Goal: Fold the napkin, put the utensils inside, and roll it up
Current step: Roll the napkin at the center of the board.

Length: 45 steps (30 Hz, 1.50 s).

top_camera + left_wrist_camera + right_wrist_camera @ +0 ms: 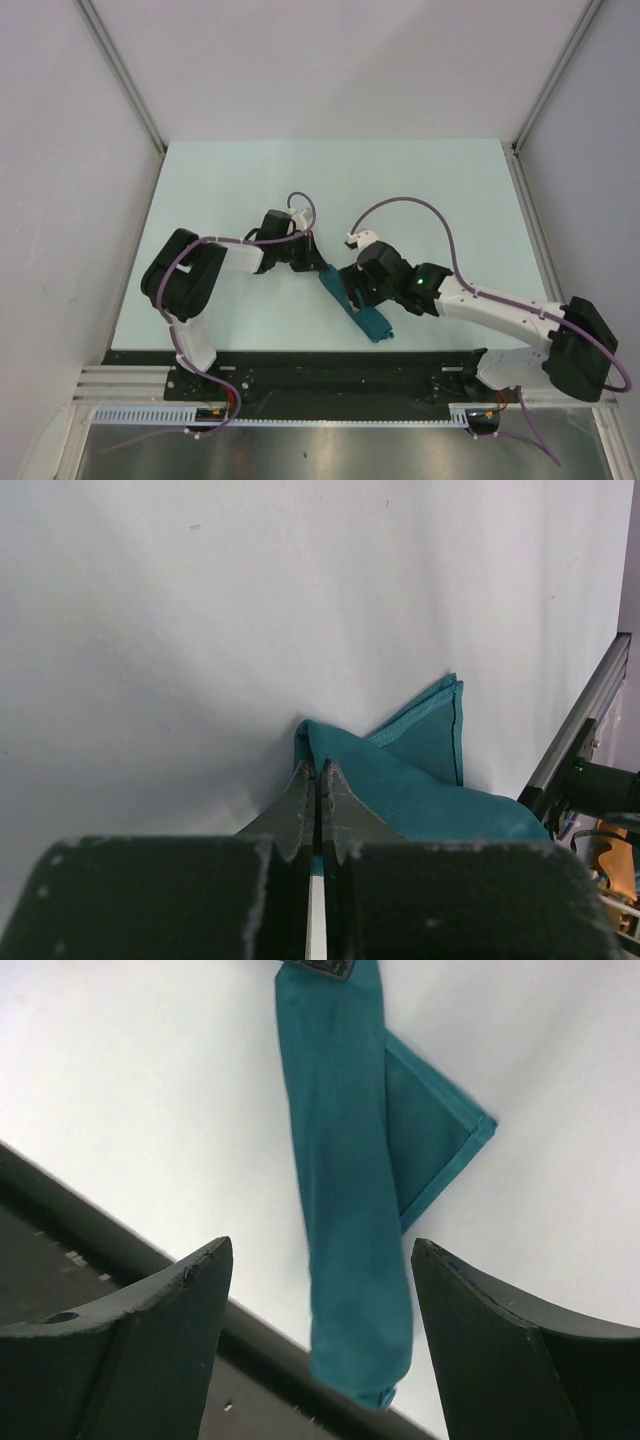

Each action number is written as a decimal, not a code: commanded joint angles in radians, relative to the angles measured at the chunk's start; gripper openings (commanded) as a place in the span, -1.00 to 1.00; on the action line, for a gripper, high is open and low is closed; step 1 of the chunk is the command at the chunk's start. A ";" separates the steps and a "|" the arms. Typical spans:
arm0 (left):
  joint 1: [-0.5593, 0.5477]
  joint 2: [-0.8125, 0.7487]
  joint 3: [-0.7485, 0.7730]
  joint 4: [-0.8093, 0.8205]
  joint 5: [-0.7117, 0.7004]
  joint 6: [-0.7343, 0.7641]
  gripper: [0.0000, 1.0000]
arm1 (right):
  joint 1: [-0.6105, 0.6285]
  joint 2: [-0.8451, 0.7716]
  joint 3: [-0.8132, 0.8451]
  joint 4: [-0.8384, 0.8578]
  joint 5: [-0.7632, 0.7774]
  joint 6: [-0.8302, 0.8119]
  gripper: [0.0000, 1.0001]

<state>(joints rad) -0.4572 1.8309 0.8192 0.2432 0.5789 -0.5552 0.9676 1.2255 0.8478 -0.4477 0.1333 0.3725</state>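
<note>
The napkin [374, 321] is a dark teal cloth rolled into a long narrow bundle, lying diagonally near the table's front edge. My left gripper [316, 263] is at its far end, jaws shut on the cloth [400, 790], which bunches at the fingertips [300, 785]. My right gripper [356, 290] hovers over the roll's middle. In the right wrist view it [322, 1247] is open, a finger on either side of the napkin [345, 1220] without touching it. A flat corner flap [435, 1140] sticks out from the roll. The utensils are out of view.
The pale table [250, 180] is enclosed by grey walls at the left, right and back. A black mounting rail [90, 1310] runs along the near edge, just past the roll's near end, and shows in the left wrist view as a metal rail [580, 735].
</note>
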 commanded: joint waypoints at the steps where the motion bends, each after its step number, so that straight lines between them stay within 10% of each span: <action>1: 0.003 0.010 0.034 -0.008 -0.039 0.038 -1.00 | 0.008 0.113 0.043 0.065 0.051 -0.118 0.54; 26: 0.002 0.007 0.069 -0.018 -0.022 0.038 -1.00 | 0.005 0.373 -0.039 0.299 -0.103 -0.112 0.38; 33: 0.002 -0.007 0.069 0.007 -0.002 0.021 -0.99 | -0.062 0.376 -0.124 0.356 -0.225 -0.051 -0.17; 40: 0.054 -0.116 0.089 -0.016 -0.036 0.024 0.22 | -0.150 0.371 -0.231 0.478 -0.484 0.009 -0.52; 45: 0.095 -0.215 0.051 -0.035 -0.092 0.049 0.40 | -0.219 0.373 -0.294 0.596 -0.676 0.051 -0.54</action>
<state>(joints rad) -0.3923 1.7313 0.8642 0.1970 0.5369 -0.5396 0.7666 1.5536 0.6296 0.1551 -0.2962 0.3637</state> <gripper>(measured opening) 0.688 0.236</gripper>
